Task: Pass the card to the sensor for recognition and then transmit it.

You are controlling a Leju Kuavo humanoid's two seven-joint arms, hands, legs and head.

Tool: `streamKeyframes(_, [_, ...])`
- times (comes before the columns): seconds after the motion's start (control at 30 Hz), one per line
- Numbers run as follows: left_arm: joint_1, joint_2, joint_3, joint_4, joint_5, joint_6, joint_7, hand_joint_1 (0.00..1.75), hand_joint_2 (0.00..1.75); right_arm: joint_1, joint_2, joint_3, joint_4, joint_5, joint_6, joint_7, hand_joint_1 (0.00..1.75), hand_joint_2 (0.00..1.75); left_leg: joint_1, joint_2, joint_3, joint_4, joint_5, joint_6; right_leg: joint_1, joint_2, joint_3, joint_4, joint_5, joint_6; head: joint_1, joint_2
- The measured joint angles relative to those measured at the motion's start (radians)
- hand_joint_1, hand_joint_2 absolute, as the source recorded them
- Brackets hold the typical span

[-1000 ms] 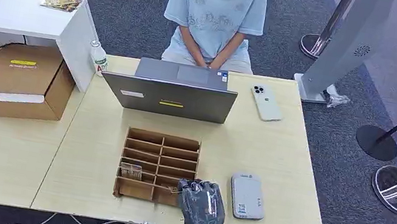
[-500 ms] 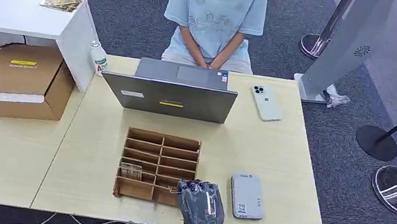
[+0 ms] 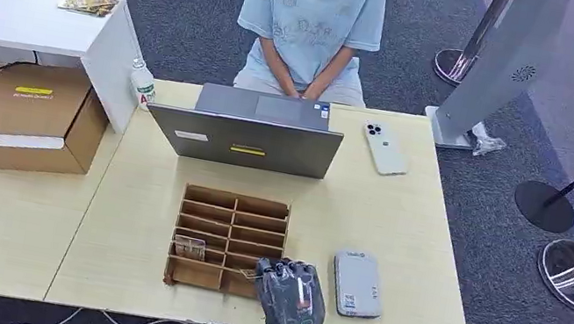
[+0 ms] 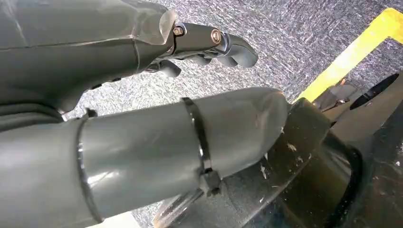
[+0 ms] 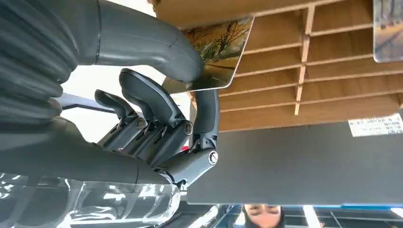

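Fingers of right hand pinch one card; second card in organizer.

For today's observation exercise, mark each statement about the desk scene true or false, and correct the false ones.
1. The right hand pinches a card. True.
2. The grey sensor lies left of the wooden organiser. False: it lies to its right.
3. The phone lies on the laptop. False: it lies on the table beside it.
4. A person sits behind the laptop. True.
5. The left hand holds a card. False: it holds nothing.
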Motion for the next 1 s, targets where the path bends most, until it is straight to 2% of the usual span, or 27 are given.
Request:
streamKeyframes(0.6, [0.0,0.0,0.017,0.0,-0.003,0.0,-0.002,0.0,0.0,0.018,-0.002,-0.016,-0.076,-0.023,0.025,-0.007,1.75,1.75,0.0,0.0,0.0,0.0,0.0,0.0,0.0,0.0,0.0,0.0,0.0,0.0,0.0,0.0])
streamKeyframes(1.0, [0.0,0.0,0.018,0.0,-0.005,0.0,-0.003,0.0,0.0,0.019,-0.006,-0.019,-0.091,-0.146,0.066,-0.063,1.75,1.75,0.0,0.0,0.0,0.0,0.0,0.0,0.0,0.0,0.0,0.0,0.0,0.0,0.0,0.0])
